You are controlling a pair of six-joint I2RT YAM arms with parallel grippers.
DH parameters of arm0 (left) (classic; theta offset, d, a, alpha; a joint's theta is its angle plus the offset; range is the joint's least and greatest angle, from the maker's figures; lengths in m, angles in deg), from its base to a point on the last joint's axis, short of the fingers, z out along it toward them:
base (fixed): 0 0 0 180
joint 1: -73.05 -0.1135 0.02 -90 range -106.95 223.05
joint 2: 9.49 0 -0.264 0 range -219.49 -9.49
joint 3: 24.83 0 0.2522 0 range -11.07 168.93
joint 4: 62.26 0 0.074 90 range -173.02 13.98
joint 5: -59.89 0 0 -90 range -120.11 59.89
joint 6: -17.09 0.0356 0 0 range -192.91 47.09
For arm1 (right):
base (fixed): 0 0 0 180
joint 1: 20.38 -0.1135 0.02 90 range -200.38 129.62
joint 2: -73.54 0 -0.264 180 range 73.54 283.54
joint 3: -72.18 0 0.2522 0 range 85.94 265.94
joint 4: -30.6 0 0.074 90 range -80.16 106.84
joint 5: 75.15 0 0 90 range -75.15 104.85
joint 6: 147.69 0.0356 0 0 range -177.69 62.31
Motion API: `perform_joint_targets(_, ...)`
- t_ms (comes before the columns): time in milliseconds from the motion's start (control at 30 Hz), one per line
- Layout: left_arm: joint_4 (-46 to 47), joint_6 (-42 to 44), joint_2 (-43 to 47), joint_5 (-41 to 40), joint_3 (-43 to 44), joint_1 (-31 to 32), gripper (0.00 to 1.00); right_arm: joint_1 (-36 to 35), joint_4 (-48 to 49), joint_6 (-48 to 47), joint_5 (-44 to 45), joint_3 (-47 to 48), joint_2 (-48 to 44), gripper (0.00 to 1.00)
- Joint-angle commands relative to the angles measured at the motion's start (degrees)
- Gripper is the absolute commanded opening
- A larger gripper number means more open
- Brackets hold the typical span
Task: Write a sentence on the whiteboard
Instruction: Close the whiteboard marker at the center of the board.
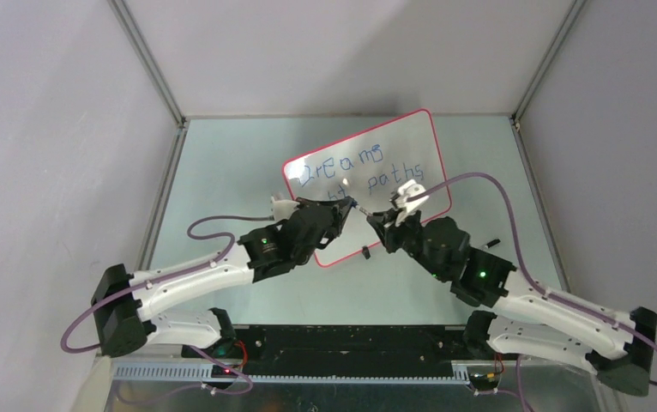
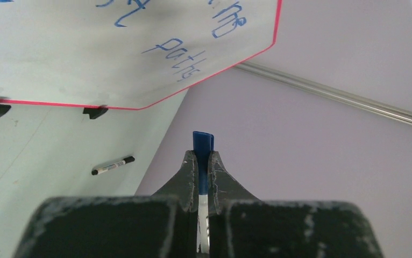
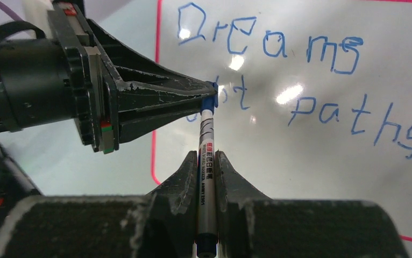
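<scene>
The right gripper (image 3: 208,161) is clamping the stiff, likely slippery marker (image 3: 207,131) by its barrel while the left gripper (image 2: 203,160) is pinching its blue cap (image 2: 203,141), over the glossy whiteboard (image 3: 311,172).

Whiteboard (image 1: 415,142) sits on the bench (image 1: 222,172), middle to far side, skewed. Sentence (image 1: 342,165) on it, two lines. Over the board's near half, left tool (image 2: 203,158) and right tool (image 3: 207,156) meet tip to tip, one marker (image 3: 207,121) spanning between them. Second marker (image 1: 494,243) lies on the bench, right of the board and apart from it.
</scene>
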Motion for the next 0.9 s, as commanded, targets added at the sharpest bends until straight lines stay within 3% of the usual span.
perform_joint_targets(0, 4.5, 0.2, -0.9, 5.2, 2.7, 1.5, 0.00, -5.0, 7.3, -9.0, 9.0, 2.7, 5.4, 0.00)
perform_joint_targets(167, 2.6, 1.2, -1.2, 2.8, 5.5, 4.8, 0.00, -3.0, 10.4, -10.7, 5.0, 3.1, 8.7, 0.00)
perform_joint_targets(567, 7.6, 2.3, -7.3, 7.6, 10.8, 11.9, 0.00, -2.2, 11.0, -9.7, 0.5, 5.1, 8.5, 0.00)
perform_joint_targets(867, 4.5, 5.4, -3.4, 0.3, 9.4, 12.3, 0.01, 0.1, 6.8, -5.6, 0.5, 5.3, 4.6, 0.00)
